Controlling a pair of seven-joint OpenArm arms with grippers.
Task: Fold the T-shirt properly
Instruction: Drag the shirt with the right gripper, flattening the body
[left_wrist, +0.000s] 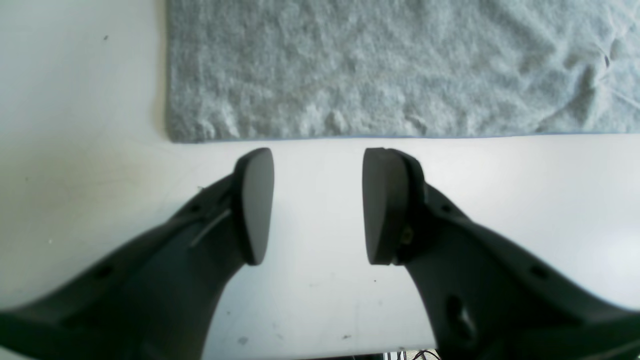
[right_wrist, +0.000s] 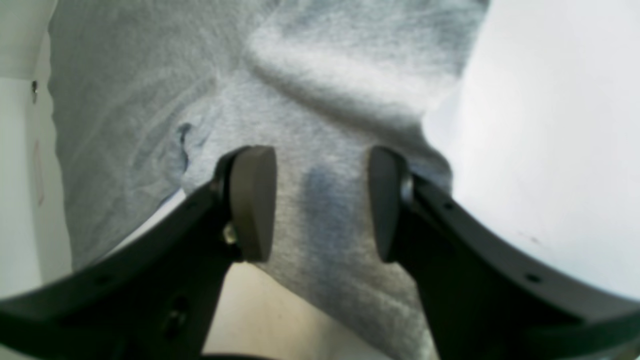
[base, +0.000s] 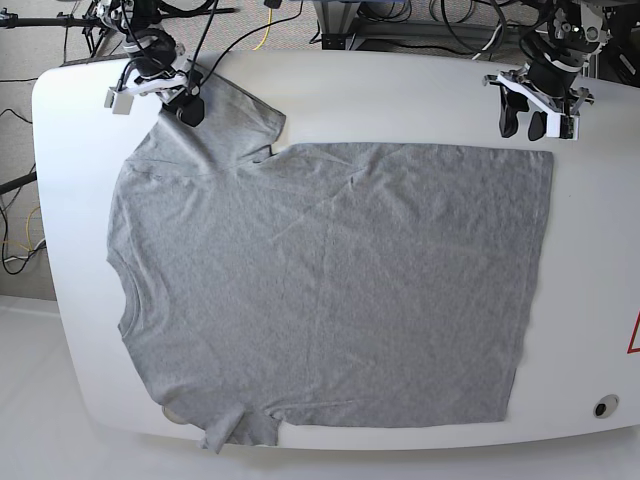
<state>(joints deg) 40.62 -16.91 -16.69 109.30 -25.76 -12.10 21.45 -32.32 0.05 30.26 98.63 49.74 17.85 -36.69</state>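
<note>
While the large heather-grey short-sleeved cotton T-shirt (base: 320, 290) lay spread flat across nearly the whole white rounded table (base: 600, 250), both arms waited at its far edge. The right gripper (right_wrist: 322, 202) hung over the shirt's far sleeve, jaws spread apart, grey cloth showing between the dark pads and nothing pinched. Its sleeve looked bunched into a soft ridge just beyond the pads.

The left gripper (left_wrist: 317, 205) sat just off the shirt's far hem corner (left_wrist: 172, 135), jaws likewise spread, bare table beneath them and the straight hem just ahead, not touching.

Here was the risk, as I judged it. If the left gripper closed where it stood, it would bite air, because the hem lay beyond its pads; it needed to advance first. The right one could grab only the top layer of that rumpled sleeve, and the lower layer would trail and spoil the fold. Uneven lifts between the two arms could drag the shirt askew, and the near sleeve already hung close to the table's near rim.
</note>
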